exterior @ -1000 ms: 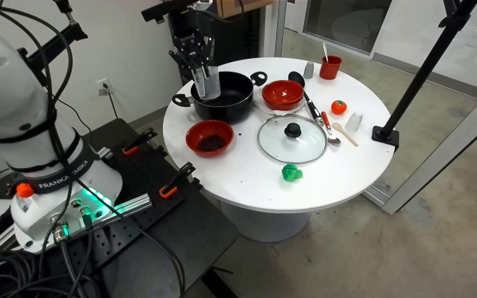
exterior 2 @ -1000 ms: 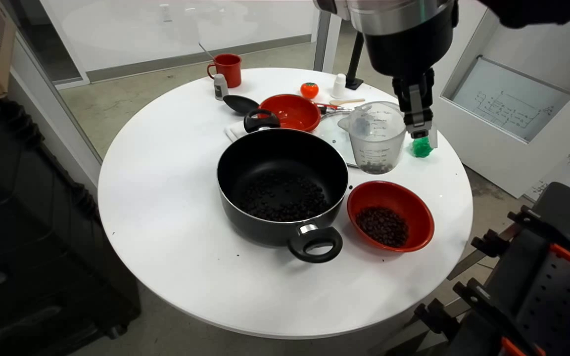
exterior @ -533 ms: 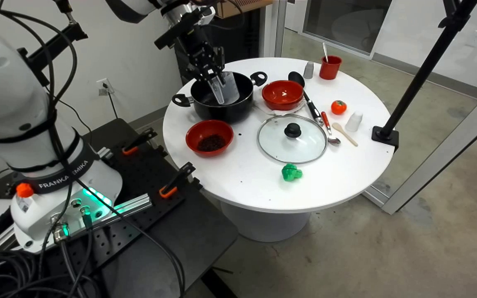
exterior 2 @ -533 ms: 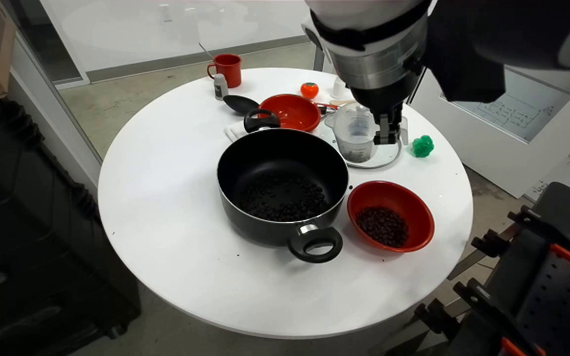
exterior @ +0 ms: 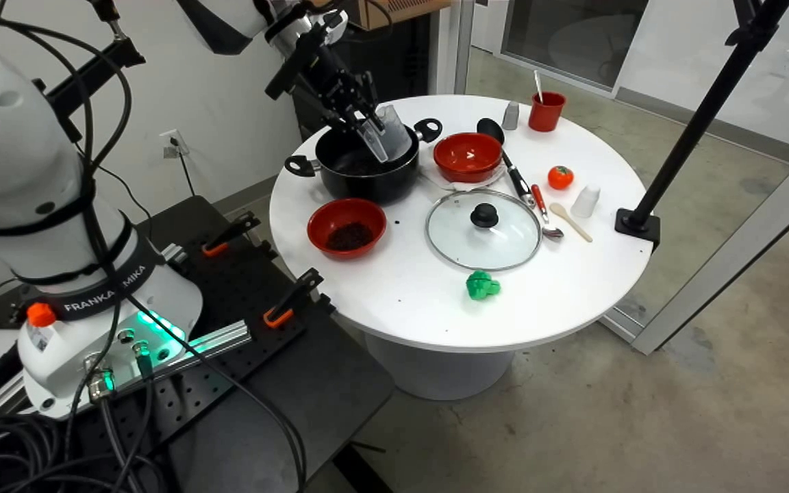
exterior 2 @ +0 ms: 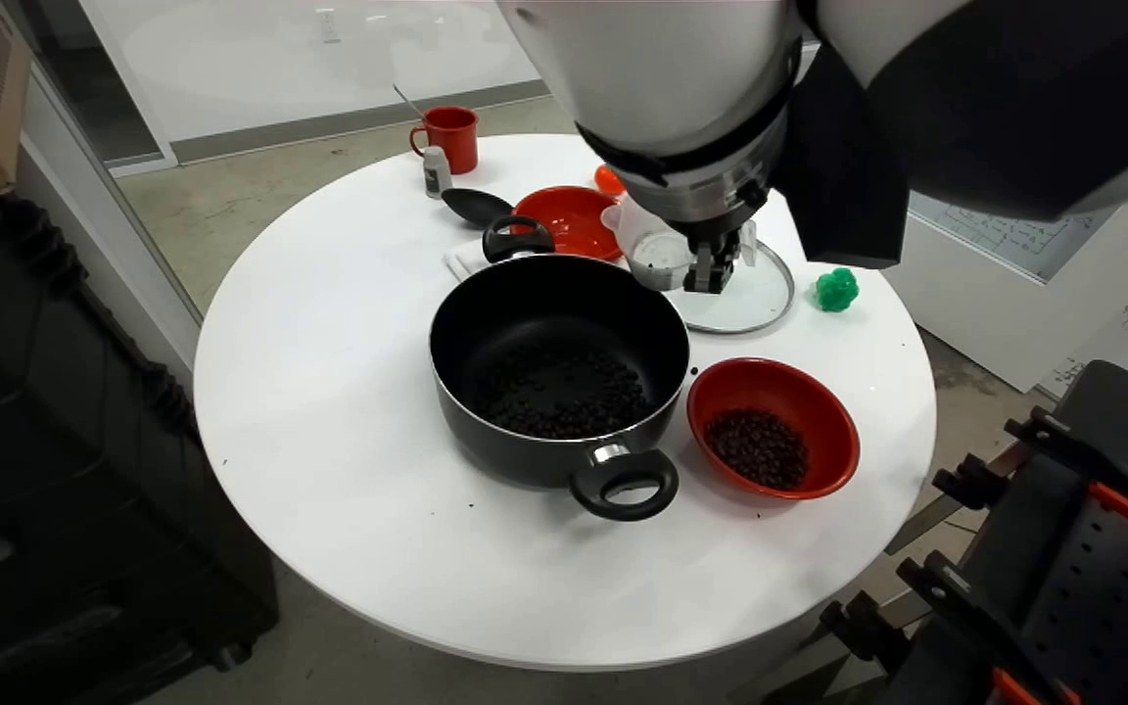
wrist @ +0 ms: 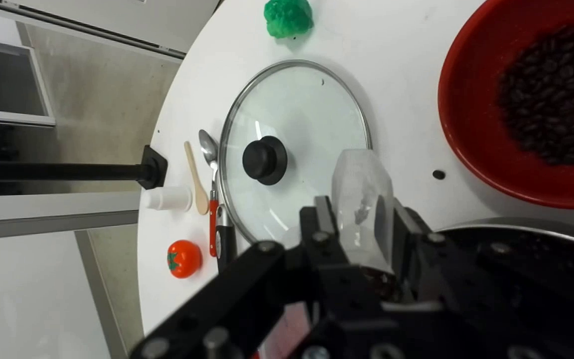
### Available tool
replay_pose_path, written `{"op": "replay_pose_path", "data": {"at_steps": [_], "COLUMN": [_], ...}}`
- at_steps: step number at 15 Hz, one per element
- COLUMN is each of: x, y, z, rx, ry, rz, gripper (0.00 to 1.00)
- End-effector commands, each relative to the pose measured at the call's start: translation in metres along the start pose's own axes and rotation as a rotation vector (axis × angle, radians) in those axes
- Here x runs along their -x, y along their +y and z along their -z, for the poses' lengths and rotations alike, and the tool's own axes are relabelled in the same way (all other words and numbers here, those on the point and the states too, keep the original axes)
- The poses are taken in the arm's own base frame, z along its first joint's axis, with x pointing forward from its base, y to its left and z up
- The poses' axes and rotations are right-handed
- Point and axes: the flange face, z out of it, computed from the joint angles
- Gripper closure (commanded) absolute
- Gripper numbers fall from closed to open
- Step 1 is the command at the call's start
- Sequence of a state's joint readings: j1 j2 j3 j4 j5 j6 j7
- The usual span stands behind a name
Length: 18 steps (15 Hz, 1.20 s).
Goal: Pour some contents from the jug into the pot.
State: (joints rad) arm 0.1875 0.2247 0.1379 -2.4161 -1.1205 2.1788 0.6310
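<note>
The jug (exterior: 396,135) is small, translucent and tilted, with a few dark bits near its base in an exterior view (exterior 2: 657,257). My gripper (exterior: 366,122) is shut on its handle; in the wrist view the fingers (wrist: 361,214) press on both sides of the handle (wrist: 359,184). The gripper also shows in an exterior view (exterior 2: 709,274). The black pot (exterior: 367,183) stands on the table with dark beans on its floor (exterior 2: 525,460). The jug appears by the pot's rim farthest from that camera, above it; how far it overlaps the opening is unclear.
A red bowl of dark beans (exterior 2: 823,431) stands close beside the pot. A glass lid (exterior: 456,239) lies near the middle. An empty red bowl, a ladle (exterior: 492,130), spoons (wrist: 209,147), a tomato (exterior: 560,178) and a green toy (exterior: 482,285) lie around.
My gripper has carried the jug across the pot toward the empty red bowl and the lid. The jug has gone from nearly upright to tilted. The pot and other objects have not moved.
</note>
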Motion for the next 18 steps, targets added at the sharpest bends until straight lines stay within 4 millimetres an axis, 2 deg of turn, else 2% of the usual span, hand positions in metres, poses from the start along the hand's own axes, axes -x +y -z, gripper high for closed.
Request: {"op": "replay_pose_path", "data": {"at_steps": [1, 4, 12, 18], "x": [-0.012, -0.016, -0.024, -0.027], "y": [-0.008, -0.018, -0.065, -0.075], "z": [-0.001, -0.004, 0.005, 0.000], "rx": [0.110, 0.216, 0.416, 0.612], "ry": [0.009, 0.031, 0.143, 0.177], "rz": [-0.043, -0.041, 0.014, 0.016], "gripper": [0.93, 0.93, 0.93, 0.93]}}
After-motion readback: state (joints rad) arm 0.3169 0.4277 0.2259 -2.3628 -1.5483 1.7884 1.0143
